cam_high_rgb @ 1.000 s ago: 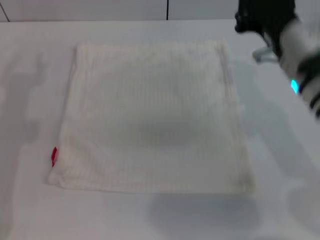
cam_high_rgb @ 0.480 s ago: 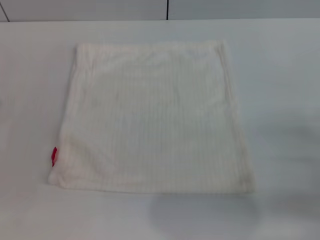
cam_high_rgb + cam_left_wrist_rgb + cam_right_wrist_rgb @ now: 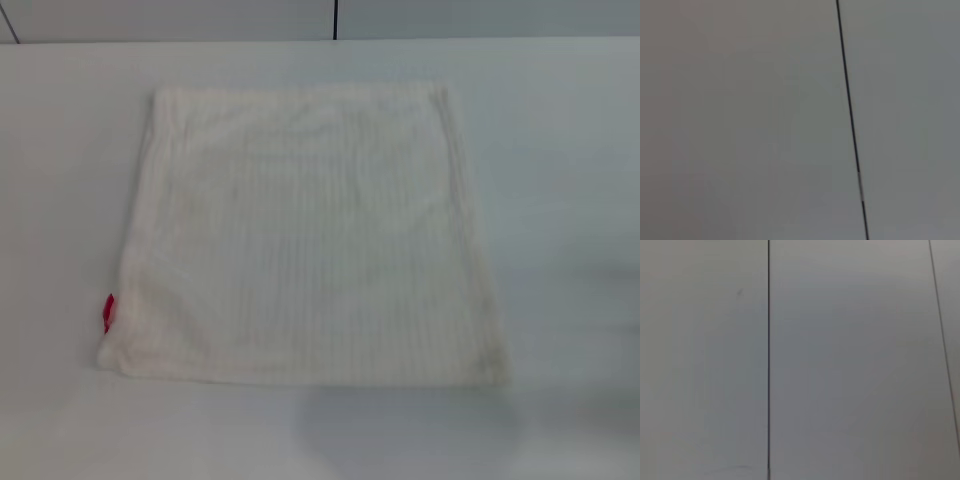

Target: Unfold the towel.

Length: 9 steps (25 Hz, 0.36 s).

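Observation:
The towel lies flat and spread out on the white table in the head view, an off-white, roughly square cloth with faint ribbed stripes. Its small pink-red tag sticks out at the near left edge. Neither gripper shows in the head view. The left wrist view and the right wrist view show only plain grey panels with dark seams, no towel and no fingers.
A grey wall with a dark vertical seam runs behind the table's far edge. The wrist views show similar seams: the left wrist view and the right wrist view.
One second ago the right arm was over the table's far right corner; it has since left the head view. The towel has not moved.

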Tool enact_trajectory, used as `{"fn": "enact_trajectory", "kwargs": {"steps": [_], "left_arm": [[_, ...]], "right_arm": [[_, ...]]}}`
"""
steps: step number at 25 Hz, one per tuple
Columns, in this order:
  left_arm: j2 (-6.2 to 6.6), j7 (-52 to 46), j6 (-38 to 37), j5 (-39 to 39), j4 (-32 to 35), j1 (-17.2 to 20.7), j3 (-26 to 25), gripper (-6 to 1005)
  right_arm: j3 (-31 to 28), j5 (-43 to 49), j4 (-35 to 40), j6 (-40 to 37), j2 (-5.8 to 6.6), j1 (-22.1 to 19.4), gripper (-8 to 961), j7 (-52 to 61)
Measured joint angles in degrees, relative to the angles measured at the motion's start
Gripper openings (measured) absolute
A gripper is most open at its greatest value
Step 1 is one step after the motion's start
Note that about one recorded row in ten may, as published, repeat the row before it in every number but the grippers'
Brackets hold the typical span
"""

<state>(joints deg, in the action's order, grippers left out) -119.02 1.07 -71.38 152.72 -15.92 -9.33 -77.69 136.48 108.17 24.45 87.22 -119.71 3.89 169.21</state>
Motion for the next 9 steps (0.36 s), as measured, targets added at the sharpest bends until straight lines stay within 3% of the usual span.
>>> {"fn": "enact_trajectory", "kwargs": {"steps": [4, 9], "left_arm": [[0.01, -0.02, -0.18, -0.02, 0.14, 0.37, 0.85, 779], [0.02, -0.04, -0.19, -0.01, 0.26, 0.67, 0.88, 779]], "right_arm": [[1.65, -0.1, -0.57, -0.55, -0.08, 0.0, 589, -0.01], [2.12, -0.22, -1.26, -0.54, -0.09, -0.11, 589, -0.01]]}}
